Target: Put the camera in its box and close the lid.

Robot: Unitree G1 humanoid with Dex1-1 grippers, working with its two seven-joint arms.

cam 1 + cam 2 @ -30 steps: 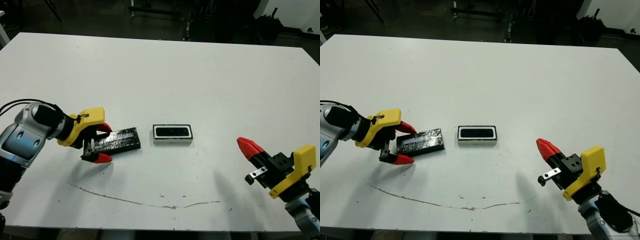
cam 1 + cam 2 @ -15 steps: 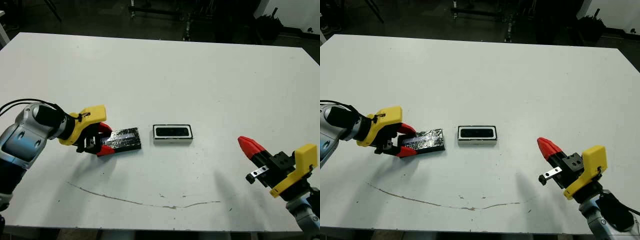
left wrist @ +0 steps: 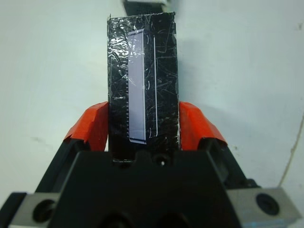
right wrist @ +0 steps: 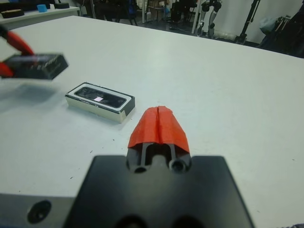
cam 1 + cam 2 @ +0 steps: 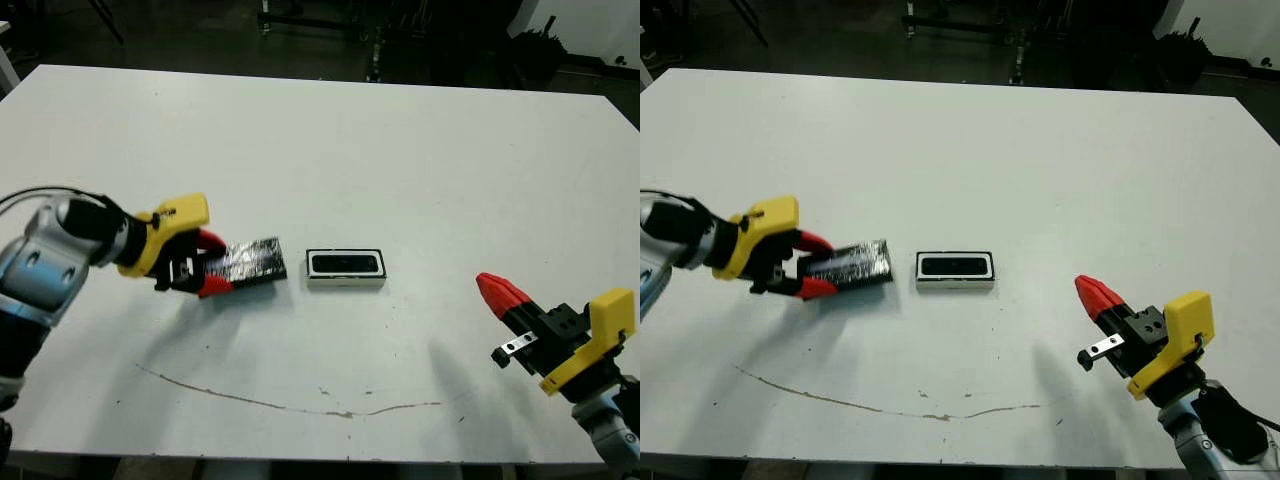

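Left of the box [image 5: 346, 268], left end effector [image 5: 204, 267] clamps the glossy, crinkly-wrapped lid [image 5: 250, 263] (flat rectangle) above the white bench [image 5: 400, 150]; right end effector [image 4: 158, 125] pressed together

Right gripper [image 4: 158, 124] sits with its red fingertips pressed together, low over the white bench [image 4: 228, 95]. Ahead lies the box [image 4: 100, 101], the camera [image 4: 99, 97] inside it. Beyond, the lid [image 4: 37, 65] hangs above the bench, held between red fingertips [image 4: 14, 42].
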